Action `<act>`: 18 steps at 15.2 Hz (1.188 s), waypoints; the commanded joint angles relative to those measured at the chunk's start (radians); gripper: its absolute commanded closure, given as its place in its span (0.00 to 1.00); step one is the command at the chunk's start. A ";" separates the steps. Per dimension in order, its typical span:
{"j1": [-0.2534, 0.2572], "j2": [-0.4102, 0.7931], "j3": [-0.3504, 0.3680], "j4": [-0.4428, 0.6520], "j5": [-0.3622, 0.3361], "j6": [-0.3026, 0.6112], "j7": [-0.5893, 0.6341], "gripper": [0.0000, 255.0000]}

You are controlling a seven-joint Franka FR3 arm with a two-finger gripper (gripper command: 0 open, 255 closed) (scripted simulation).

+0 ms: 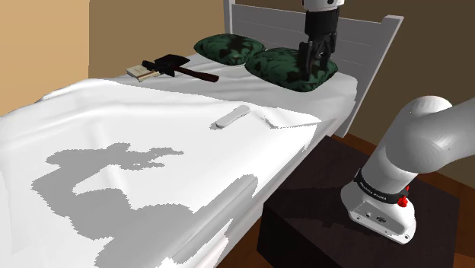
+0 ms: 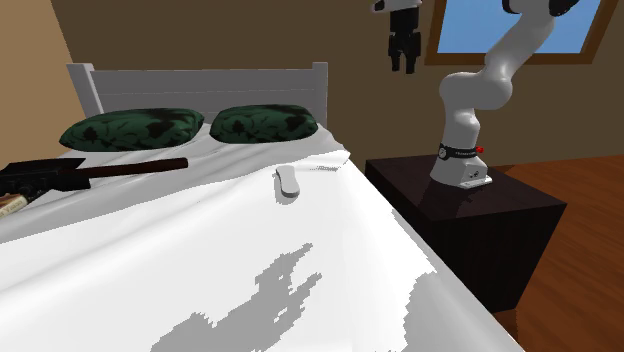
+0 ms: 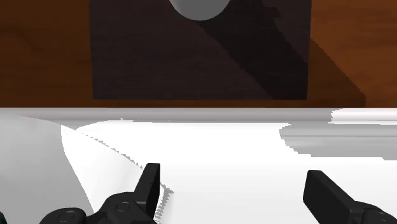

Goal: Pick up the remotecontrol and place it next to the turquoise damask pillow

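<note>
Nothing of the task is done yet. The remote (image 1: 232, 116) lies flat on the white sheet of the bed (image 1: 152, 114), untouched. It is near the side edge that faces the stand (image 1: 320, 221), a short way down from the head end.

The gripper (image 1: 312, 74) hangs high above the head end, well apart from the remote. In the wrist view the gripper (image 3: 238, 181) has its fingers spread wide with nothing between them. The whole job is left: come down over the remote, grasp it, lift it, carry it and set it down.

Two alike dark green patterned pillows lean at the headboard (image 1: 266, 19). One pillow (image 1: 293, 67) sits at the stand-side corner and the second pillow (image 1: 228, 47) is just beside it. I cannot tell which is meant, though the nearer one looks likelier.

The remote's long axis runs roughly along the bed's length, slightly slanted. One end points toward the pillows and the other toward the foot. I cannot tell which end is its front.
</note>
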 commanded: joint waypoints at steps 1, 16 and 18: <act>0.000 0.000 0.000 0.000 0.000 0.000 0.000 0.00; -0.115 0.462 0.224 0.049 0.089 0.469 0.636 0.00; -0.131 0.539 0.241 0.080 0.074 0.521 0.721 0.00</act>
